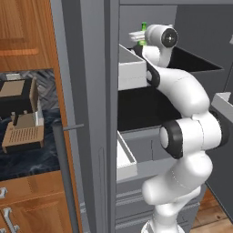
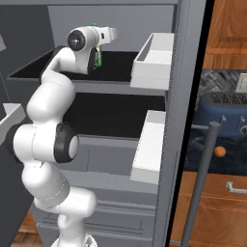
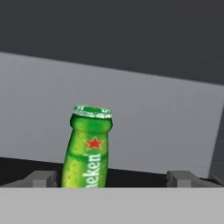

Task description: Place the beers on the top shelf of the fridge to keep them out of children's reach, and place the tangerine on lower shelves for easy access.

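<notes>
Left base view: arm reaching up into the open fridge (image 1: pixel 191 18), hand at the level of the top shelf (image 1: pixel 195 61), a sliver of the green bottle (image 1: pixel 144 26) peeking out past the wrist. White door bins (image 1: pixel 129 68) just left of the hand. Coffee machine (image 1: pixel 20 113) on the counter beyond the door, apart from the work.

Right base view: same reach from the other side — green bottle standing upright on the top shelf, just beyond the hand and partly hidden by it. Tangerine (image 2: pixel 220 152) on the dark counter in front of the blue toaster (image 2: pixel 226 113), well apart from the fridge. Lower shelves (image 2: pixel 111 116) bare where visible.

Hand view: gripper (image 3: pixel 114 179) with fingers spread wide, bottle neck rising between the two tips, closer to the left one, touching neither as far as can be told. Bottle leaning slightly in this tilted view.

Judged step: release of the first beer on the top shelf — apparently done. Next move: straight withdrawal along the hand's own axis, without brushing the neck, then off for the brown bottle and the tangerine.
</notes>
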